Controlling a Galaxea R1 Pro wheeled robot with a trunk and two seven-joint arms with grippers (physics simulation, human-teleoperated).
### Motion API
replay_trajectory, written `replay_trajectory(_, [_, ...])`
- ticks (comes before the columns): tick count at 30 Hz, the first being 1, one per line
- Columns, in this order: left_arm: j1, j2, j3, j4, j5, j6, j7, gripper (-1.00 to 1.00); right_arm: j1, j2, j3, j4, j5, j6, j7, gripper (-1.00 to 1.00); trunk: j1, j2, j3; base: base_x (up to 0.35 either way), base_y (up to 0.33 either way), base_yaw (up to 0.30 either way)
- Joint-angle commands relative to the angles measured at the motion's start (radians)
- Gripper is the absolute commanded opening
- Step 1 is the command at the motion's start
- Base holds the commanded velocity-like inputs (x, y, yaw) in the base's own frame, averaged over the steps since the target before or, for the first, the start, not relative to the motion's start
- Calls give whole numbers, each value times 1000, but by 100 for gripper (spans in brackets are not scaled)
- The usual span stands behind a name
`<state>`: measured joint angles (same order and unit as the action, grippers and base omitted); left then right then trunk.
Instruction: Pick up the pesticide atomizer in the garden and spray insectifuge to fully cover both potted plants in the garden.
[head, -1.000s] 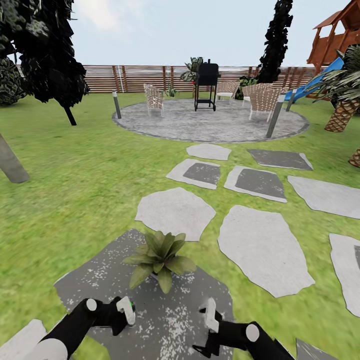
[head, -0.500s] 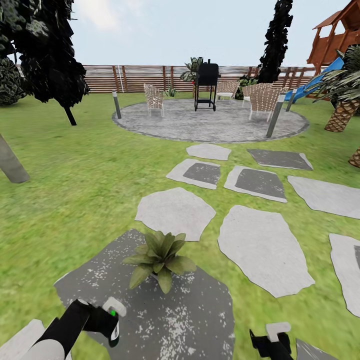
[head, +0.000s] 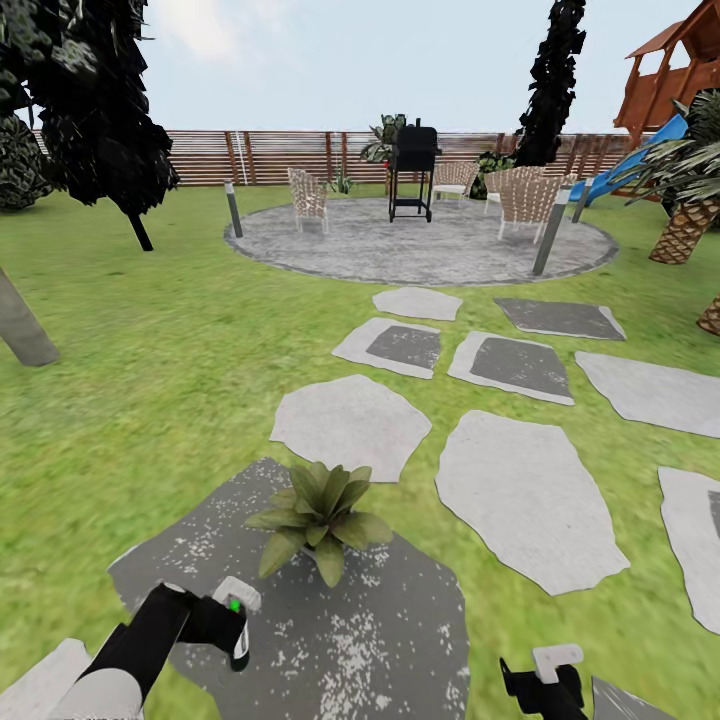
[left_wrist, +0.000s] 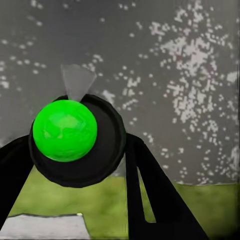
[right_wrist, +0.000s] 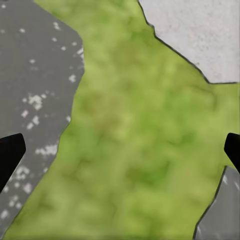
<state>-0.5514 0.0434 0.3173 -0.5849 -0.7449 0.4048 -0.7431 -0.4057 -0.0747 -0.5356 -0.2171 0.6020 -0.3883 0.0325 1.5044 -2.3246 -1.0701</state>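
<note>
Left gripper (head: 232, 628) clamped on pesticide atomizer (left_wrist: 67, 135), above near edge of dark speckled stepping stone (head: 390, 640) | potted plant (head: 318, 512) at stone's far part | right gripper (head: 550, 672) spread wide, holding nothing, over lawn (right_wrist: 140, 165).

no readable text, labels, brands, numbers or signs appear on anything in view.

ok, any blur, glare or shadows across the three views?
Head view: flat even light, no glare, the potted plant casts no visible shadow, distant trees look jagged. Left wrist view: soft focus on the green ball up close. Right wrist view: grass smeared, stone edges fairly crisp.
</note>
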Motion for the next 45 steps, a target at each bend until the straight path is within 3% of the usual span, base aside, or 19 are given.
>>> replay_trajectory(1, [-2,-2,4,-2,-4,27,-7,-100,-1,0,-9,1,6,-4,3,100,0,0,-1,0,0,0])
replay_trajectory(7, [2,0,-9,-11,-11,81,-10,-100,-1,-2,-9,3,4,-4,3,100,0,0,-1,0,0,0])
replay_trajectory(30, [8,12,-14,-18,-15,80,-7,-100,-1,-2,-9,5,5,-1,3,100,0,0,-1,77,0,0])
replay_trajectory(32, [8,16,-14,-18,-16,80,-6,-100,-1,-1,-9,5,5,-1,3,100,0,0,-1,13,0,0])
replay_trajectory(37, [7,70,-3,-18,-15,80,-4,-100,0,-1,-9,5,5,-1,3,100,0,0,-1,1,0,0])
replay_trajectory(42, [8,65,-9,-17,-14,79,-4,-100,0,-1,-9,6,5,-1,3,100,0,0,-1,0,0,0])
replay_trajectory(45, [6,48,-10,-17,-15,81,-4,-100,0,-2,-9,29,5,-2,3,100,0,0,-1,0,0,0])
